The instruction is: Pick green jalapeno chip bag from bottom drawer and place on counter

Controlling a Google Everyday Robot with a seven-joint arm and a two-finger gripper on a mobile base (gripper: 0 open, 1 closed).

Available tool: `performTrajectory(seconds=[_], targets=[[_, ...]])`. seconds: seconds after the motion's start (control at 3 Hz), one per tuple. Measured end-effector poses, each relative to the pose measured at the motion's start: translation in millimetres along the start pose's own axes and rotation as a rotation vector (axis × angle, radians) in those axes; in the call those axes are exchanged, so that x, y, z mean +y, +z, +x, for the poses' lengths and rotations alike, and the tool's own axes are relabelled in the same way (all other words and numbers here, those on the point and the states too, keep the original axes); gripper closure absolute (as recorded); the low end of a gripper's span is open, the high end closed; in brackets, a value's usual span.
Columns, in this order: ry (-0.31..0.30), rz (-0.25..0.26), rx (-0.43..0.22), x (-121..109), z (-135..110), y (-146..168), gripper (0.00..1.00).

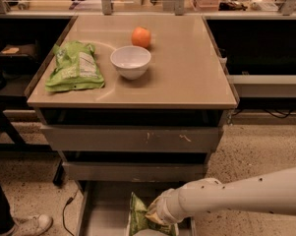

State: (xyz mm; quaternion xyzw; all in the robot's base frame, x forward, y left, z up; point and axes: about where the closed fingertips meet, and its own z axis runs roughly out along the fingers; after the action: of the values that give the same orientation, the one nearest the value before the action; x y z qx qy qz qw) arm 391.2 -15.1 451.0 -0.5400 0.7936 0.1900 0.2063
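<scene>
The dark green jalapeno chip bag (pixel 136 215) stands tilted up in the open bottom drawer (pixel 105 215), at the bottom of the camera view. My gripper (pixel 153 214) reaches in from the right on a white arm and is shut on the bag's right edge, holding it raised off the grey drawer floor. The bag's lower part is cut off by the frame edge. The beige counter (pixel 182 73) is the cabinet top above.
On the counter lie a lime-green bag (pixel 74 67) at left, a white bowl (pixel 131 61) in the middle and an orange (pixel 141 36) behind it. Two closed grey drawers (pixel 133 139) sit above the open one. A person's shoe (pixel 32 225) is at bottom left.
</scene>
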Motion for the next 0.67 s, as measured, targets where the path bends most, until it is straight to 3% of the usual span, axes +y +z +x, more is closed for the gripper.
performTrajectory(seconds=[0.33,0.67], targets=[[0.000,0.000,0.000,0,0,0,1.00],[-0.014,0.010,-0.005,-4,-16,-22,1.00]])
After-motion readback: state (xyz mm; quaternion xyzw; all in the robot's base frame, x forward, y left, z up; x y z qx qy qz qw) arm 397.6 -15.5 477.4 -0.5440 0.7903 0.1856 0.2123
